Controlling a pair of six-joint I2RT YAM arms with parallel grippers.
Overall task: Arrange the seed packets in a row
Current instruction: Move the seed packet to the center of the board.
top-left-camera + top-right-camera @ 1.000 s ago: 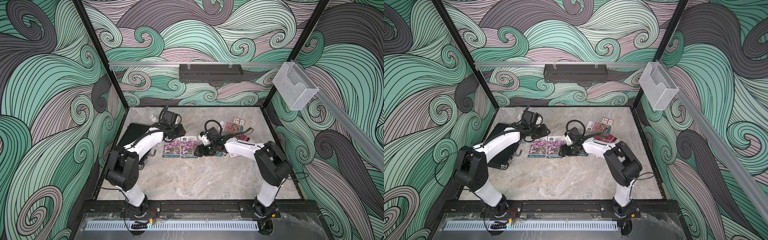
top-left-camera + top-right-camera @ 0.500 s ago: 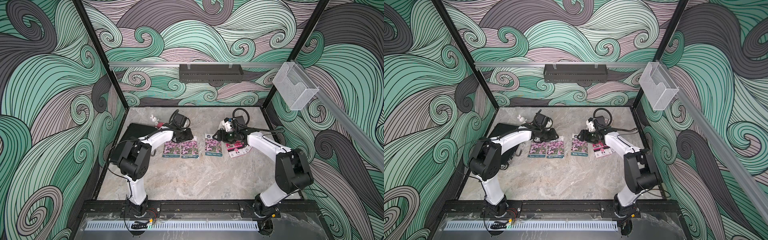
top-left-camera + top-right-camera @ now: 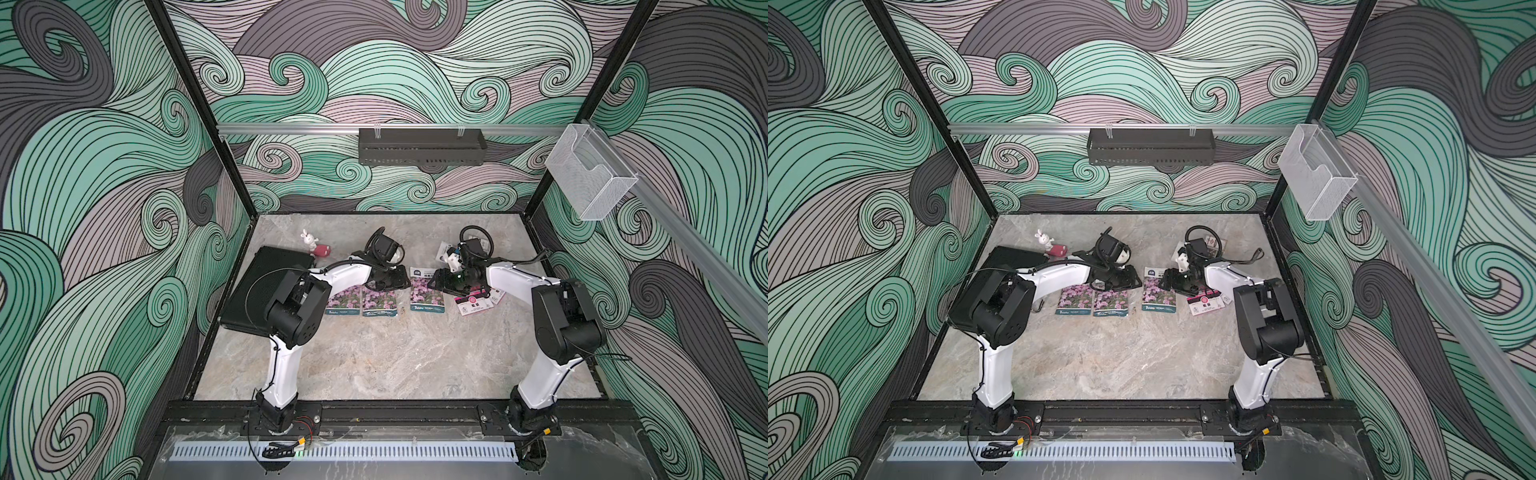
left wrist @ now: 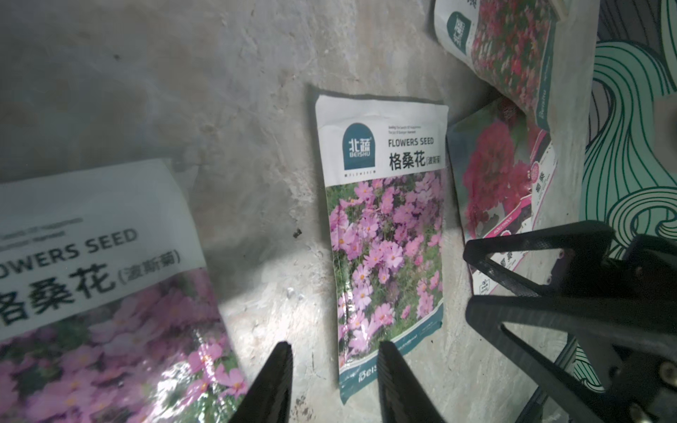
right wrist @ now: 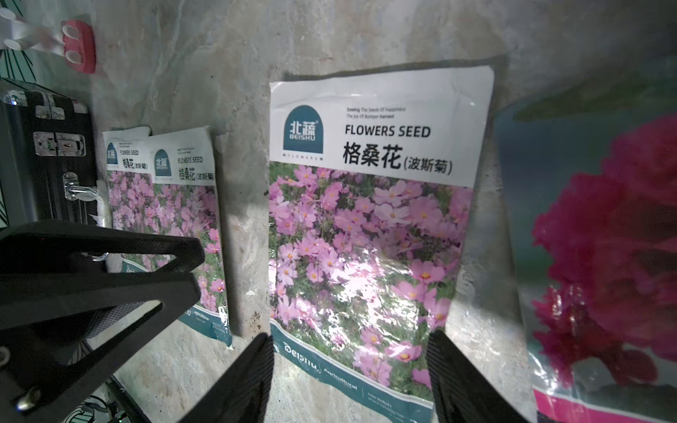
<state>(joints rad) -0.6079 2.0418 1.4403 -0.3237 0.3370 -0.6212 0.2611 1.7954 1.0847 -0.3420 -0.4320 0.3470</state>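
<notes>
Near mid-table, left gripper [image 4: 335, 366] and right gripper [image 5: 350, 351] are hovering low, tips facing each other, both with jaws standing apart and gripping nothing. Between them, lone purple packet [image 5: 370, 227] is lying flat on the marble table [image 3: 374, 353], its teal foot showing between the right gripper's jaws. Pair of purple packets [image 3: 379, 302] is lying side by side just beside the left gripper. Magenta packets [image 4: 487, 175] are lying stacked behind the right gripper, partly blocked by it; red-pink packet [image 4: 509, 55] is sitting beyond. Black ribbed slab [image 3: 266, 291] is lying under the left arm, rabbit figure [image 3: 307, 239] behind. Packets are showing glossy flower photos, purple ones carrying white headers.
</notes>
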